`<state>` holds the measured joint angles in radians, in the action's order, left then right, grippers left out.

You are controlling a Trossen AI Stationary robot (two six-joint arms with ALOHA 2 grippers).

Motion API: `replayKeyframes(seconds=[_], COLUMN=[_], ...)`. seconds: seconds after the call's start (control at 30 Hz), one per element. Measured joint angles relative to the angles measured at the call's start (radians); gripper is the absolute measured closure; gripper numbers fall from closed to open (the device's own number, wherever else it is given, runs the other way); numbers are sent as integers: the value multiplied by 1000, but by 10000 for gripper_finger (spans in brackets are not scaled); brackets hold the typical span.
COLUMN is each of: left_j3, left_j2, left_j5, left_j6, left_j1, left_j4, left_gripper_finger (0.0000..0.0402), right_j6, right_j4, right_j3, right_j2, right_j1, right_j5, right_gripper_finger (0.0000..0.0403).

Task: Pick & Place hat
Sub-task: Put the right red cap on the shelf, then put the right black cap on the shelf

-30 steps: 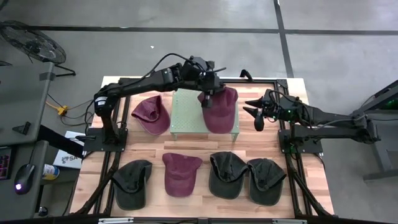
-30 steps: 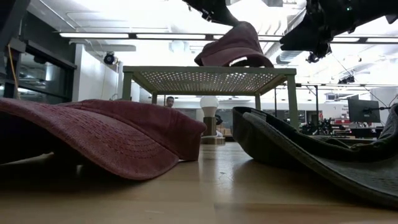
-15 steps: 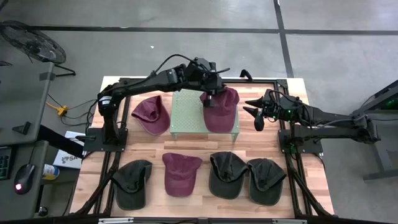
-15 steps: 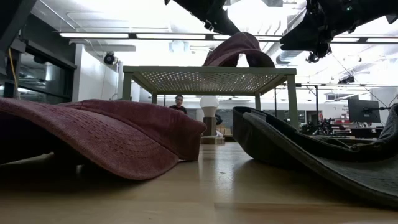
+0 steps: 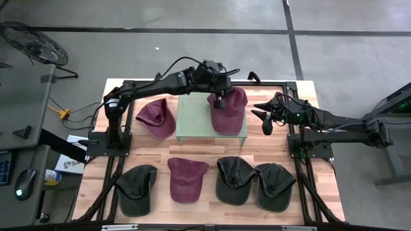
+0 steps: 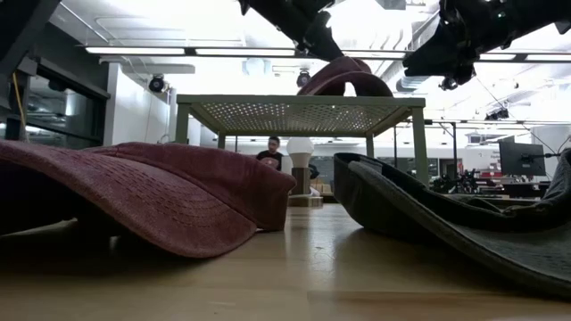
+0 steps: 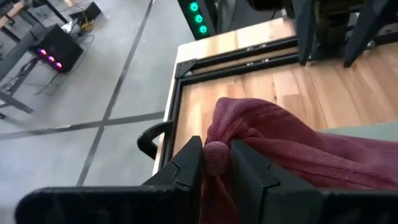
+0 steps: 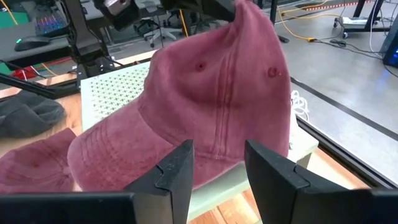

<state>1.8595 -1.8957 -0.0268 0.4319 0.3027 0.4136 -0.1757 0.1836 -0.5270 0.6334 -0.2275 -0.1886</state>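
A maroon hat (image 5: 229,115) lies on the right half of a pale green perforated stand (image 5: 191,117) at the table's far middle. In the low view the hat (image 6: 346,80) sits on the stand's top. My left gripper (image 5: 220,100) reaches in from the left and is shut on the hat's crown. My right gripper (image 5: 264,116) hovers open to the right of the stand, with nothing between its fingers (image 8: 177,168), facing the hat (image 8: 205,99). My left gripper pinches the crown's top, around the button (image 7: 216,154), between its two fingers. The fingers slant down from the table's far left. The cloth is bunched up at the pinch. The hat's lower part (image 5: 230,128) rests on the stand.
Another maroon hat (image 5: 156,118) lies on the table left of the stand. Along the near edge lie a dark green hat (image 5: 137,188), a maroon one (image 5: 187,179) and two more dark ones (image 5: 232,180) (image 5: 275,187). Black frame rails border the table.
My left gripper has sunk a little with the hat. The hat, which hung tilted over the stand, has come down and now rests on the stand's top.
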Motion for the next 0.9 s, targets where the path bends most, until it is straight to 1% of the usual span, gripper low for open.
replayKeyframes(seconds=[0.1, 0.17, 0.3, 0.43, 0.57, 0.67, 0.77, 0.9], left_j3=[0, 0, 0, 0, 0, 0, 0, 0], left_j2=[-1, -1, -1, -1, 13, 53, 101, 172], left_j5=[-29, -31, -31, -44, -113, -150, -174, -193], left_j6=[-12, -14, -14, -11, 13, 36, 36, 33], left_j1=[-1, -1, -1, -1, -2, -2, -2, -2], left_j4=[12, 18, 33, 34, 46, 83, 169, 362], left_gripper_finger=[300, 275, 244, 231, 223, 219, 219, 218], right_j6=[-4, -5, -7, -8, -28, -31, -33, -33], right_j4=[4, 3, 4, 5, 15, 20, 19, 22], right_j3=[0, 0, 0, 0, 0, 0, 0, 0], right_j2=[0, 0, 0, 0, 0, 0, 0, 0], right_j1=[0, 0, 0, 0, 0, 0, 0, 0], right_j5=[0, 0, 0, 0, 0, 0, 0, 0], right_gripper_finger=[268, 268, 268, 268, 268, 268, 268, 268])
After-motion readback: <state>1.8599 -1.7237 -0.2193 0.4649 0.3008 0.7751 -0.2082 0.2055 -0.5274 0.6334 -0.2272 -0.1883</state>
